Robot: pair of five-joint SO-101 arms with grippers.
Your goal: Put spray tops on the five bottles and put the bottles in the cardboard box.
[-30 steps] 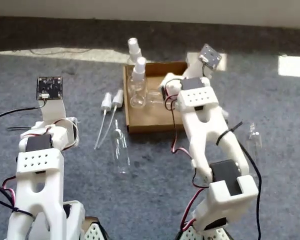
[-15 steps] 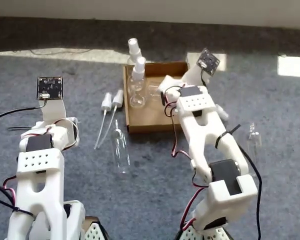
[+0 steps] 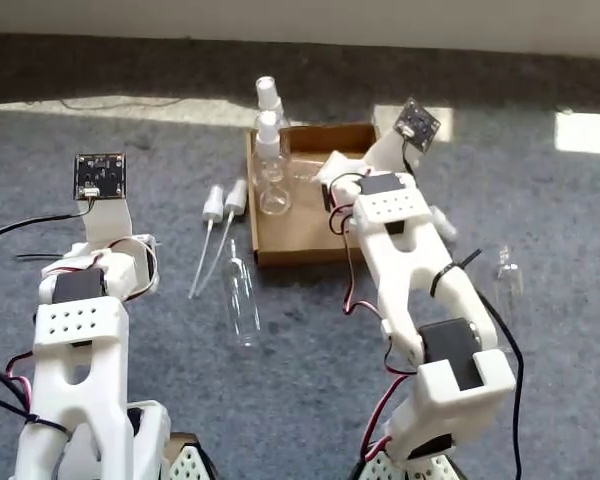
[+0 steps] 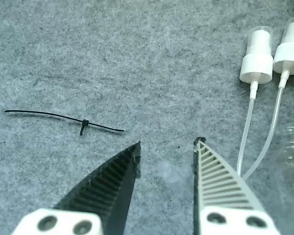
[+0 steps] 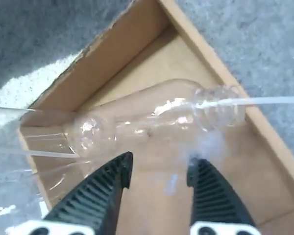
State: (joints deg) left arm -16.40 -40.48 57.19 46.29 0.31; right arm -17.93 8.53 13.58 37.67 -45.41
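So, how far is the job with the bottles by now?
Done: two bottles with spray tops stand at one edge of the cardboard box. In hand: the open right gripper hovers over a bottle lying in the box. Left: three loose spray tops, an uncapped bottle lying on the carpet and a bare bottle standing apart.

Cardboard box (image 3: 295,256): upright bottle (image 3: 271,172) at one wall, lying bottle (image 5: 152,115) across floor.
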